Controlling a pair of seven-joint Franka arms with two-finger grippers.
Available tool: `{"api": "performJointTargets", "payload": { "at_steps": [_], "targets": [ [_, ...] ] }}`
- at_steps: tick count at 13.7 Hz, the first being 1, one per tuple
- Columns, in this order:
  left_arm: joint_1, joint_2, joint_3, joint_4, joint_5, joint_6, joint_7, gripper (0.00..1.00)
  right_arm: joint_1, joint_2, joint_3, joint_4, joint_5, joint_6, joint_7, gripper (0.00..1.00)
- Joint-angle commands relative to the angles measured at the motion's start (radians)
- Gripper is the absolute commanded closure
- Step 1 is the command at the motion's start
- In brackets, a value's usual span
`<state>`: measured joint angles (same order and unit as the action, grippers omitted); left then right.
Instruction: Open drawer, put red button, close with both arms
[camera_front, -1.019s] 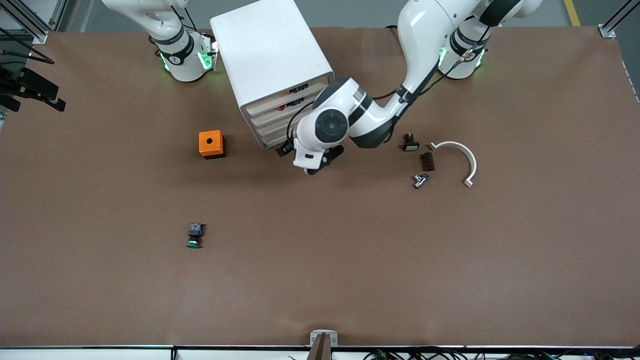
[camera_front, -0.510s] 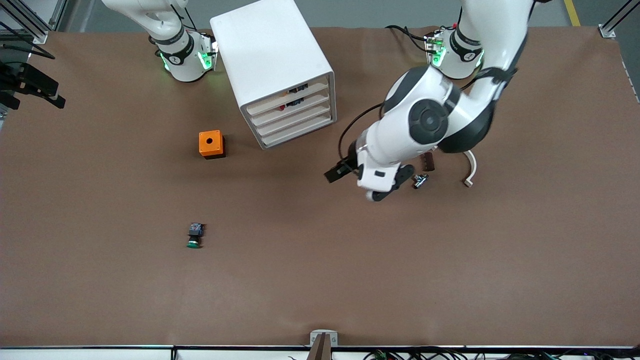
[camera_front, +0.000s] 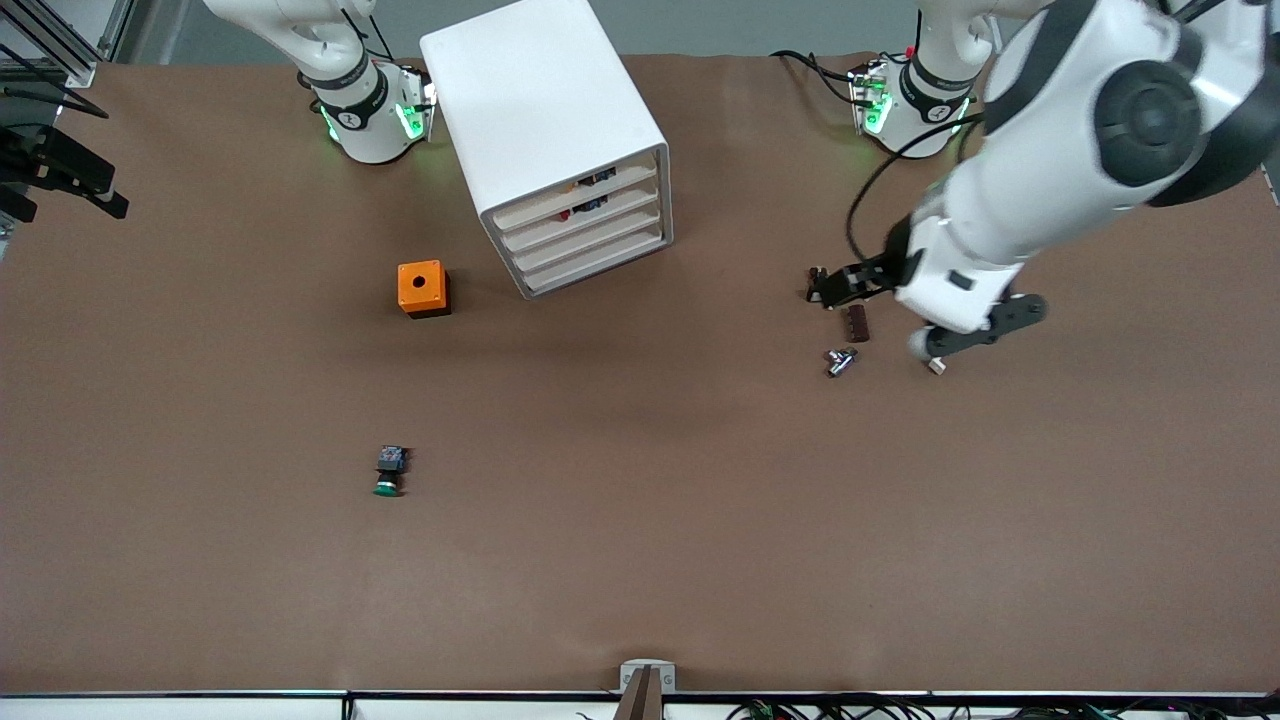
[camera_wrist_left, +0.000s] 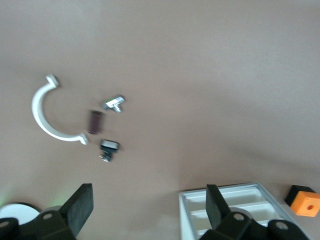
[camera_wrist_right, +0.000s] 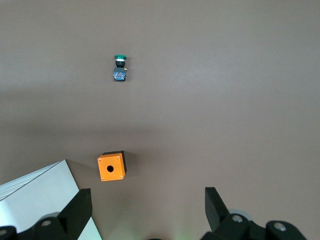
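The tall white rounded-edge cabinet (camera_front: 545, 120) has its second-from-top drawer (camera_front: 590, 214) looking flush. Well off toward the left arm's end, the left gripper (camera_wrist_left: 148, 194) hangs fingers spread over the small red-capped black push-button (camera_wrist_left: 108, 149). The right gripper (camera_wrist_right: 147, 197), also spread, waits high beside the cabinet. I'd descend straight and pinch across the body. The button lies on its side, and its cap seems to point toward the bases.

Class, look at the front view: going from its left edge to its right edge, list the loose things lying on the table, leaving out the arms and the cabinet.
Green-capped button → orange box → small metal fitting. The red button, the brown block and the white curved clip are left out: they overlap the fitting's span or sit under the left hand, so their place is unclear.
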<state>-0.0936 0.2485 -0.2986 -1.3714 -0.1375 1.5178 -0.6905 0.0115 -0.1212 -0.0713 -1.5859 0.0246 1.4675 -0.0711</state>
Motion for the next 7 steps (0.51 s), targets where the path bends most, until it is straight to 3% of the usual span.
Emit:
{"api": "performJointTargets", "payload": {
  "at_steps": [1, 4, 7],
  "targets": [
    [0.107, -0.05, -0.008, -0.035, 0.016, -0.056, 0.173, 0.01, -0.024, -0.026, 0.013, -0.026, 0.0, 0.01, -0.019, 0.0],
    [0.17, -0.083, 0.012, -0.063, 0.035, -0.099, 0.337, 0.01, -0.03, -0.028, 0.013, -0.026, -0.002, 0.008, -0.019, 0.0],
    [0.06, -0.156, 0.183, -0.156, 0.078, -0.09, 0.428, 0.0, -0.03, -0.026, 0.013, -0.028, -0.002, 0.005, -0.019, 0.0]
  ]
}}
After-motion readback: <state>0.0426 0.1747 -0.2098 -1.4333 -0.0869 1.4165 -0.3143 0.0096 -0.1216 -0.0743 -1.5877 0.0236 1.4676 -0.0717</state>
